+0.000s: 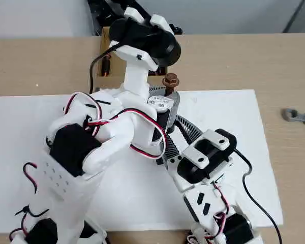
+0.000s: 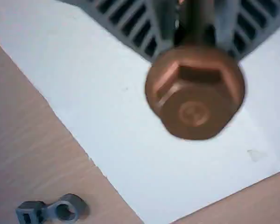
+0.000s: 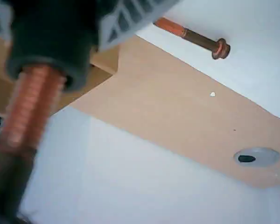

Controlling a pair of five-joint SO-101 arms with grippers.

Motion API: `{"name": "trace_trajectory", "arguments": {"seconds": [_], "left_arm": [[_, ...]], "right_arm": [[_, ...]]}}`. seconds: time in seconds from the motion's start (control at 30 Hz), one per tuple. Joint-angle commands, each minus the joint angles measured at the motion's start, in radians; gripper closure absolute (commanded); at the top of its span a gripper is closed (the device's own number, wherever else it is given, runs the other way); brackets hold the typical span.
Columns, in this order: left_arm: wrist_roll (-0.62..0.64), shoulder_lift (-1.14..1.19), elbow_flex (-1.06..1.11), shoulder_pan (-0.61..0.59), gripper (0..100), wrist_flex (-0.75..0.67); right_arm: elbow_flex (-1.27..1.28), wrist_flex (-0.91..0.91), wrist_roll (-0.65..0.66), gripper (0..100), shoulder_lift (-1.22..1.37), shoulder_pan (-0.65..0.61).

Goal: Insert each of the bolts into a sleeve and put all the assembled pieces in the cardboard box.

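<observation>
Left gripper [image 2: 192,21] clamped on bolt [image 2: 194,93] shank, hex head sticking out free, near cardboard box [image 1: 105,56]. Right gripper [image 1: 174,134]: honestly can't tell its grip; sleeve [image 3: 51,42] close in its wrist view, thread poking into it. Bolt rigid metal, probably hefty, threaded at one end, so grab mid-shank.

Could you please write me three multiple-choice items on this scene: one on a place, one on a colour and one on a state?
1. Where does the small grey metal piece lie?
A on the bare table beside the white mat
B on the white mat
C on the floor

2. What colour is the head of the bolt?
A silver
B black
C copper

3. How is that bolt?
A lying loose on the white mat
B clamped in the left gripper
C screwed into a nut

Answers:
1 A, it rests on wood past the mat's edge.
2 C, the hex head is copper-brown.
3 B, its shank runs between the grey fingers.
</observation>
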Motion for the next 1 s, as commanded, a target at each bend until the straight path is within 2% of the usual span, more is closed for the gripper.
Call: {"name": "trace_trajectory", "arguments": {"seconds": [0.0, 0.33, 0.57, 0.8, 0.9, 0.97], "left_arm": [[0.006, -0.006, 0.019, -0.025, 99, -0.037], [0.000, -0.008, 0.068, -0.018, 99, -0.008], [-0.121, -0.006, 0.062, -0.020, 99, 0.060], [-0.129, -0.006, 0.067, -0.023, 99, 0.075], [-0.210, -0.006, 0.067, -0.020, 94, 0.101], [-0.204, -0.006, 0.067, -0.026, 91, 0.107]], "right_arm": [[-0.014, -0.036, 0.006, 99.5, -0.010, -0.004], [-0.035, -0.050, 0.005, 99.5, 0.001, 0.027], [-0.044, -0.045, -0.037, 99.5, 0.001, 0.062], [-0.046, -0.047, -0.037, 99.5, 0.001, 0.062], [-0.046, -0.047, -0.037, 99.5, 0.001, 0.062], [-0.046, -0.047, -0.037, 99.5, 0.001, 0.062]]}}
